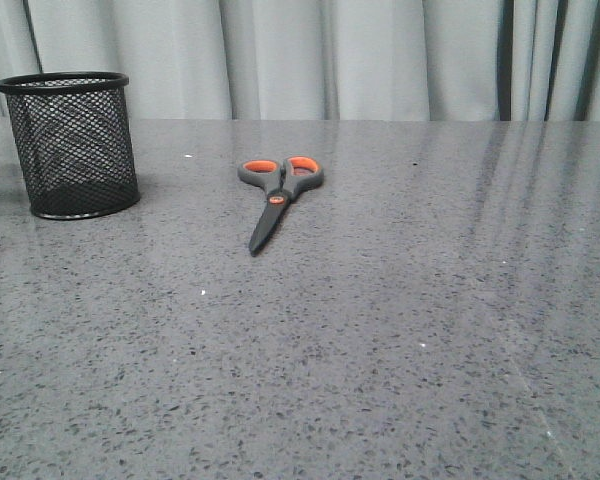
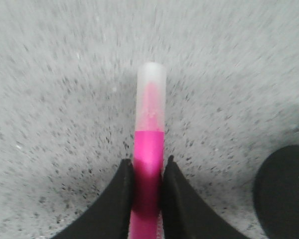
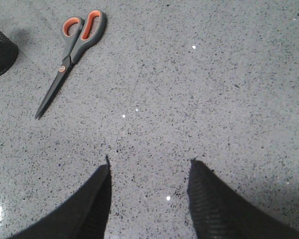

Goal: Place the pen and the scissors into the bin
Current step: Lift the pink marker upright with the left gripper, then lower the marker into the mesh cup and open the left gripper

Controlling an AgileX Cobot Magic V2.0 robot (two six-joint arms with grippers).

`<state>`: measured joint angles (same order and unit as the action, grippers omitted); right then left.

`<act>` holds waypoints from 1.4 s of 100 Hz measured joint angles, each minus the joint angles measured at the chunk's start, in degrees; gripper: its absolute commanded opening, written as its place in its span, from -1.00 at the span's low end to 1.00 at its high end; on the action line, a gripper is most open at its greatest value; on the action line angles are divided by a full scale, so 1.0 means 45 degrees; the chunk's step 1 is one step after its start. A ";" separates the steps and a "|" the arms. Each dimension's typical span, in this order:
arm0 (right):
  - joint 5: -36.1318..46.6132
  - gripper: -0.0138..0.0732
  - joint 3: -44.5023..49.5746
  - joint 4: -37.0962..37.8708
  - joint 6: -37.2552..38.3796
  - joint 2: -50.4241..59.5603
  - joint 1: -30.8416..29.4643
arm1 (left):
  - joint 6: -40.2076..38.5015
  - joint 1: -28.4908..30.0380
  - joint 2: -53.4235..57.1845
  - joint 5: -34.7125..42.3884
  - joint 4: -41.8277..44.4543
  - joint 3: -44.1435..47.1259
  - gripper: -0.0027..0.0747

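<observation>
– What stands on the speckled grey stone table [image 1: 400, 330]?
– A black wire-mesh cylindrical cup [image 1: 70, 145] far left; dark-handled orange-lined scissors [image 1: 275, 195] lie flat well apart from it.
– Elsewhere?
– Bare tabletop.

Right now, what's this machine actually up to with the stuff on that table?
It is tidying desk items into the black mesh pen cup. The left tool is clamped on a pink pen, held above the speckled table. The scissors lie closed and flat on the table, beside the cup and untouched. The right tool hangs open and empty over bare tabletop. Nothing shows inside the cup yet.
</observation>
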<state>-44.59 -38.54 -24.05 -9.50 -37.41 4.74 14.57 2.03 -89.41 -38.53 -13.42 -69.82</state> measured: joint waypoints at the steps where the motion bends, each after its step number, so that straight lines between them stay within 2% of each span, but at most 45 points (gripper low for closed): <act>1: 0.0000 0.05 0.0000 0.0000 0.0000 0.0000 0.0000 | 0.0001 0.0000 0.0127 0.0030 0.0000 0.0000 -0.99; 19: 0.0000 0.05 0.0000 0.0000 0.0000 0.0000 0.0000 | 0.0229 0.0000 0.1654 0.0275 -0.0174 0.0000 -0.99; 32: 0.0000 0.05 0.0000 0.0000 0.0000 0.0000 0.0000 | 0.1284 0.0000 0.2629 0.0606 -0.1604 0.0000 -0.99; 42: 0.0000 0.05 0.0000 0.0000 0.0000 0.0000 0.0000 | 0.2881 0.0000 0.3060 0.1139 -0.3678 0.0126 -0.99; 69: 0.0000 0.05 0.0000 0.0000 0.0000 0.0000 0.0000 | 0.9037 -0.0523 0.3186 0.1891 -1.0447 0.1081 -0.99; 101: 0.0000 0.05 0.0000 0.0000 0.0000 0.0000 0.0000 | 1.5294 -0.2436 0.3102 0.3704 -1.5057 0.2823 -0.99; 123: 0.0000 0.05 0.0000 0.0000 0.0000 0.0000 0.0000 | 1.7467 -0.2681 0.2169 0.4269 -1.7374 0.2910 -0.99; 140: 0.0000 0.05 0.0000 0.0000 0.0000 0.0000 0.0000 | 1.7955 -0.2681 0.1319 0.4371 -1.7771 0.2932 -0.99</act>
<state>-44.59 -38.54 -24.05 -9.50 -37.41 4.74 95.36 -10.04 -83.47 -18.86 -93.39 -56.63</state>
